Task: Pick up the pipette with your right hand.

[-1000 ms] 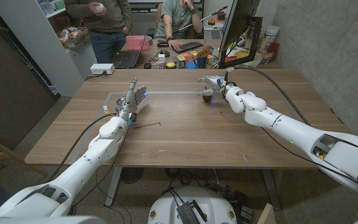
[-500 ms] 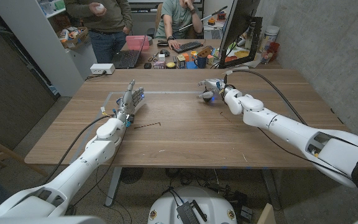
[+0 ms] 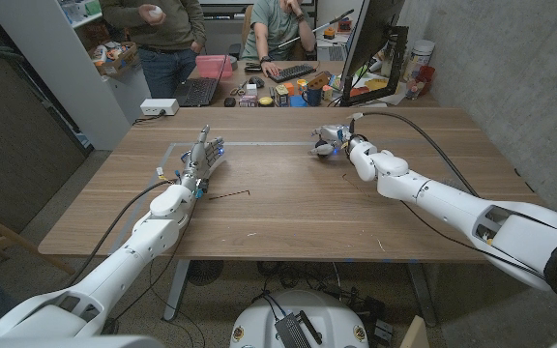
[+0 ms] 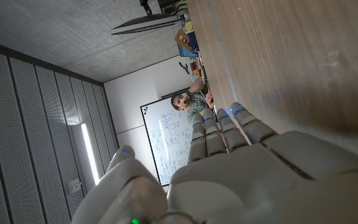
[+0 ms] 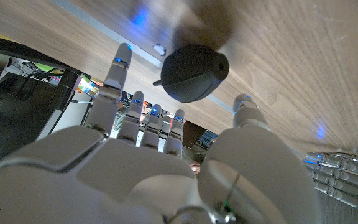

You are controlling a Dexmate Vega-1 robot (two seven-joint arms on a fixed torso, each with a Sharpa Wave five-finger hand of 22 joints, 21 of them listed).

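Right wrist view: the right hand (image 5: 160,155) is seen spread around the dark pipette bulb (image 5: 191,73), not touching it; at the worktop's (image 3: 288,208) ten o'clock, the left hand (image 3: 204,155) is spread, empty.

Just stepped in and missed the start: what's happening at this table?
A two-armed robot works at a wooden table. Its right hand reaches at the far side of the table towards a dark rounded rubber pipette bulb; in the right wrist view the fingers are spread around the bulb, not closed on it. The left hand waits open, fingers pointing away from the robot, holding nothing. People sit and stand at a cluttered desk behind the table.
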